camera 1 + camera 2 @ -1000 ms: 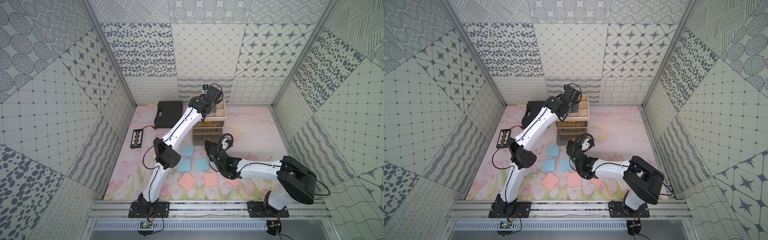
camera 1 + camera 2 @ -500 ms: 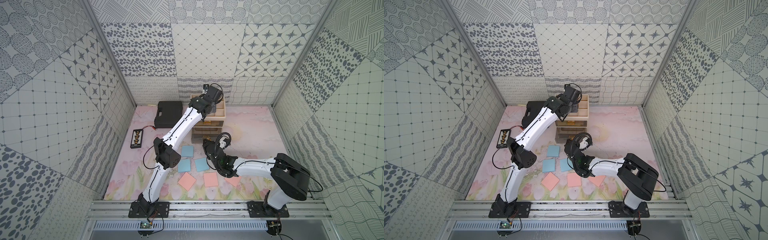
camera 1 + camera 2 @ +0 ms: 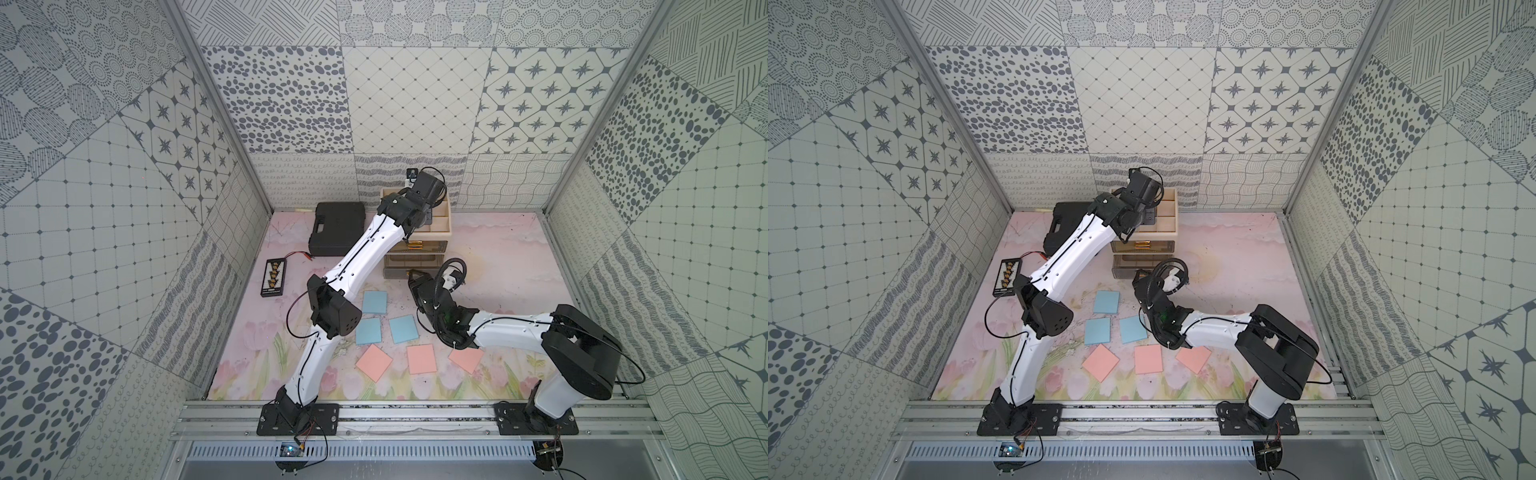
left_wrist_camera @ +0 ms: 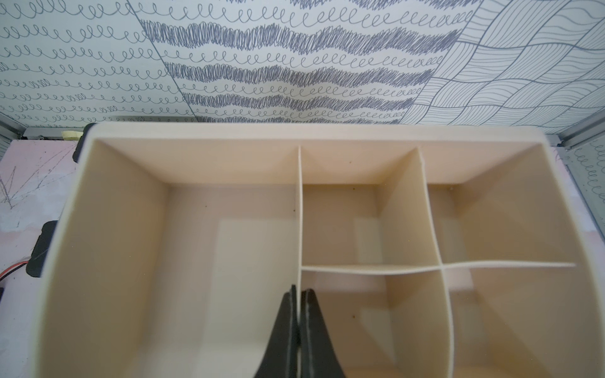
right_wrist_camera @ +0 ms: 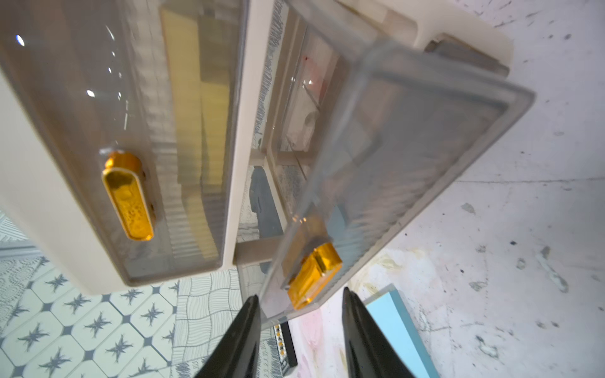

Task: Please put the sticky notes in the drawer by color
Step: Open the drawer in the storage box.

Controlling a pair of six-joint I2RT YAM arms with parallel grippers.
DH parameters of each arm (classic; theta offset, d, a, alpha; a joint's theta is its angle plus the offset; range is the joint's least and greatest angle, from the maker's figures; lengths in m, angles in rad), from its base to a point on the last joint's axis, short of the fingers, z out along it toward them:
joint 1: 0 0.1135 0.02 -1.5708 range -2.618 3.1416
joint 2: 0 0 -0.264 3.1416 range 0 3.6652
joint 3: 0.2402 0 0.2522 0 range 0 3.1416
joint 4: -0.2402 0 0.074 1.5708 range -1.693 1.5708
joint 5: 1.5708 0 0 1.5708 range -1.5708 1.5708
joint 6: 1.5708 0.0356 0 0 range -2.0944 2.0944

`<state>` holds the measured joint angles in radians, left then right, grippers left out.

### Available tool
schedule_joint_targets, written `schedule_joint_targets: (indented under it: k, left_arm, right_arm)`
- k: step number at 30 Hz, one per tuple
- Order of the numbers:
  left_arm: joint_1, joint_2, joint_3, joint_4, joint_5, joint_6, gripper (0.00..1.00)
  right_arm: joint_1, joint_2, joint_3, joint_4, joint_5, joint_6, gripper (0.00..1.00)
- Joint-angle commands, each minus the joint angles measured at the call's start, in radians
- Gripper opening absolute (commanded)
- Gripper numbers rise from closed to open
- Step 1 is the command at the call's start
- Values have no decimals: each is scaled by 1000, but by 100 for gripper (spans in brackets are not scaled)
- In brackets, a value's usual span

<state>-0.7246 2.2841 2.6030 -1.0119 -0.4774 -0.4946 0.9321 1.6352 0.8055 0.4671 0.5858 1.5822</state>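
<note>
the cream plastic cabinet [image 4: 196, 131] looks smooth with a soft satin sheen, and its thin tray dividers look matt. its smoky translucent plastic drawers [image 5: 409, 147] are glossy and partly ribbed, and they catch bright highlights. the gold handles [image 5: 129, 196] shine like polished metal. the light blue square sticky notes [image 3: 375, 301] and the salmon-pink square sticky notes [image 3: 421, 359] are flat matt paper. the pink flower-printed table mat [image 5: 491, 229] is matt, scuffed and speckled.

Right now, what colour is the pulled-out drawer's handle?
Shiny gold handle; clearest in the right wrist view.
</note>
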Motion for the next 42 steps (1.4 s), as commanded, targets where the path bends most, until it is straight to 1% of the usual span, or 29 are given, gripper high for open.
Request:
schedule_joint_targets:
  k: [1, 2, 3, 5, 8, 12, 15, 19, 21, 23, 24, 26, 28, 30, 31, 34, 36, 37, 38, 42]
  left_arm:
    - [4, -1, -4, -36, 36, 33, 8]
    - [6, -3, -3, -33, 41, 33, 14]
    - [8, -6, -4, -29, 48, 36, 17]
    - [12, -12, -4, -23, 62, 39, 22]
    - [14, -27, -3, -10, 84, 43, 31]
    - [14, -47, -4, -10, 97, 51, 40]
    - [15, -59, -5, -28, 98, 51, 45]
    - [17, -70, -9, -31, 111, 54, 49]
    - [20, -81, -7, -29, 126, 51, 49]
    - [22, -103, -9, -20, 132, 56, 50]
    - [22, -115, -9, -15, 136, 63, 51]
    - [24, -140, -12, -7, 138, 79, 59]
    - [32, -165, -13, -12, 145, 92, 59]
    - [46, -197, -30, -22, 151, 94, 60]
    - [56, -218, -49, -21, 158, 93, 60]
    - [96, -314, -157, -2, 180, 81, 60]
    - [132, -406, -283, 31, 200, 69, 60]
    - [145, -452, -348, 56, 200, 68, 60]
    - [156, -510, -431, 89, 193, 70, 60]
    - [179, -717, -748, 221, 167, 71, 63]
  right_arm:
    - [-9, -22, 22, 72, 2, -66, 50]
    - [-10, -27, 24, 71, 1, -72, 53]
    - [-13, -31, 26, 71, -2, -76, 54]
    - [-14, -38, 24, 72, -5, -79, 55]
    - [-16, -47, 13, 81, -16, -67, 55]
    - [-16, -83, -5, 77, -41, -60, 57]
    - [-16, -116, -26, 66, -63, -48, 60]
    - [-18, -164, -64, 60, -96, -40, 61]
    - [-21, -206, -91, 62, -105, -54, 61]
    - [-30, -273, -114, 38, -107, -96, 61]
    - [-39, -310, -118, 3, -110, -119, 61]
    - [-63, -384, -117, -84, -126, -163, 62]
    - [-101, -468, -108, -205, -160, -216, 62]
    - [-146, -553, -95, -310, -203, -317, 61]
    - [-157, -587, -80, -379, -209, -365, 61]
    - [-208, -652, 30, -696, -225, -509, 61]
    - [-251, -680, 88, -865, -250, -587, 62]
    - [-267, -692, 102, -915, -268, -621, 62]
    - [-287, -703, 121, -978, -290, -652, 64]
    - [-339, -715, 198, -1232, -316, -691, 65]
